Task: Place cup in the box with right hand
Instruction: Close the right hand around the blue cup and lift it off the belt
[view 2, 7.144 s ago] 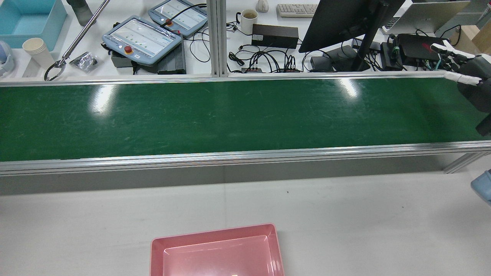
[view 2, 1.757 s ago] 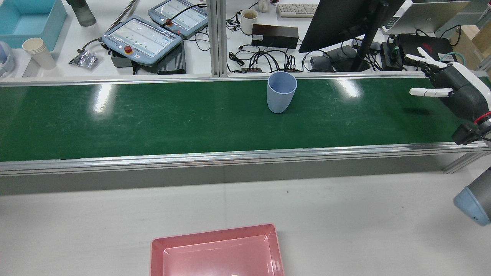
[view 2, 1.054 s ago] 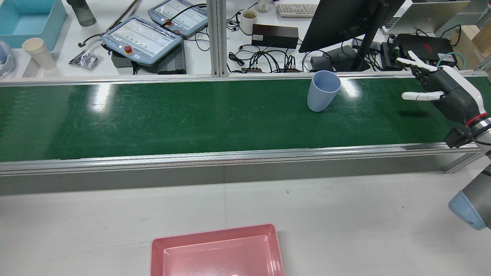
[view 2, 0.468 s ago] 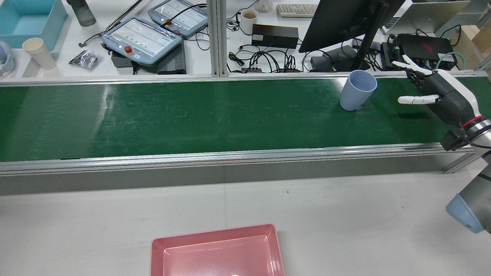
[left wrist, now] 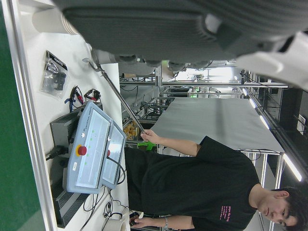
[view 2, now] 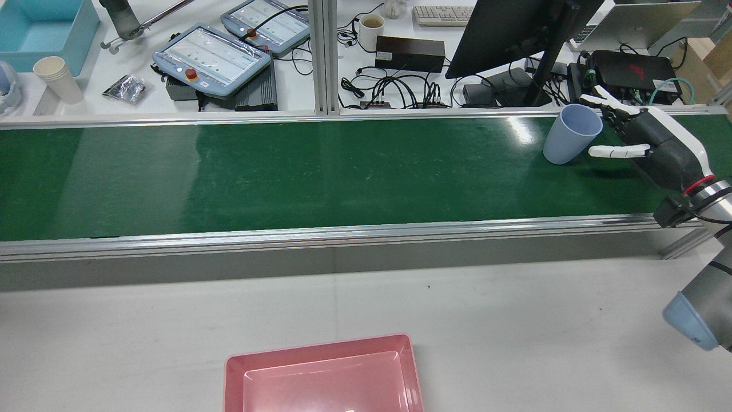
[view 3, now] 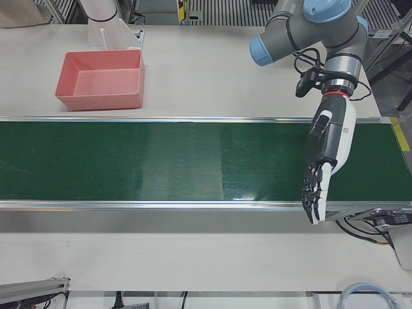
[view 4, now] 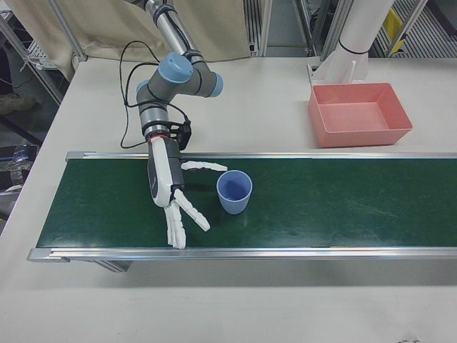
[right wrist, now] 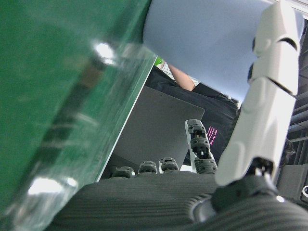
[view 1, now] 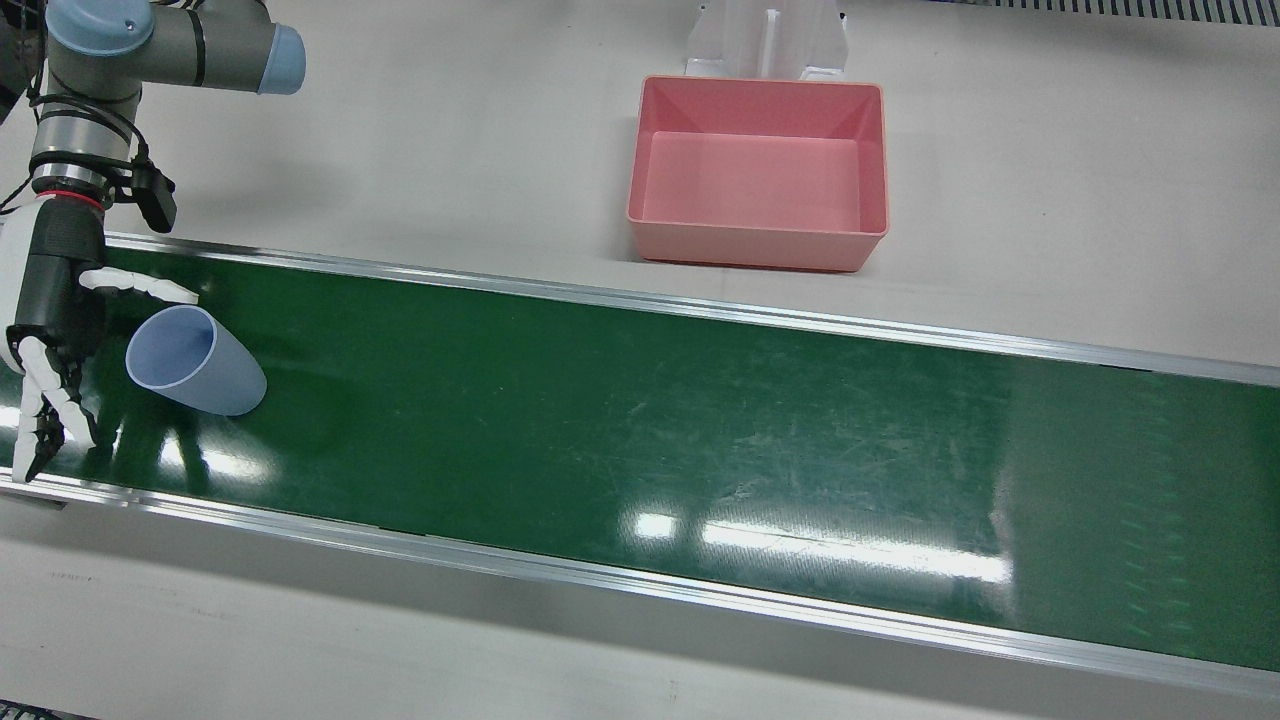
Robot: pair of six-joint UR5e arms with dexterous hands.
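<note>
1. The blue cup (view 2: 572, 134) stands upright on the green conveyor belt (view 2: 286, 171), near the belt's right end in the rear view and close to its far edge.
2. The right robot hand (view 2: 635, 137) is at that same end of the belt, open, with its fingers (view 4: 187, 214) spread and holding nothing.
3. The cup sits in the gap between the thumb and the other fingers; in the rear view one white finger reaches just beside the cup's lower wall, but whether it touches cannot be told.
4. In the right-front view the cup (view 4: 233, 191) stands just beside the right robot hand (view 4: 171, 189), apart from the palm.
5. The pink box (view 1: 760, 175) rests on the white table (view 1: 1050, 200) on the robot's side of the belt, about midway along it and well apart from the cup (view 1: 195, 360).
6. The left robot hand (view 3: 322, 161) hangs over the other end of the belt, fingers stretched out and pointing nearly level across the belt, empty.
</note>
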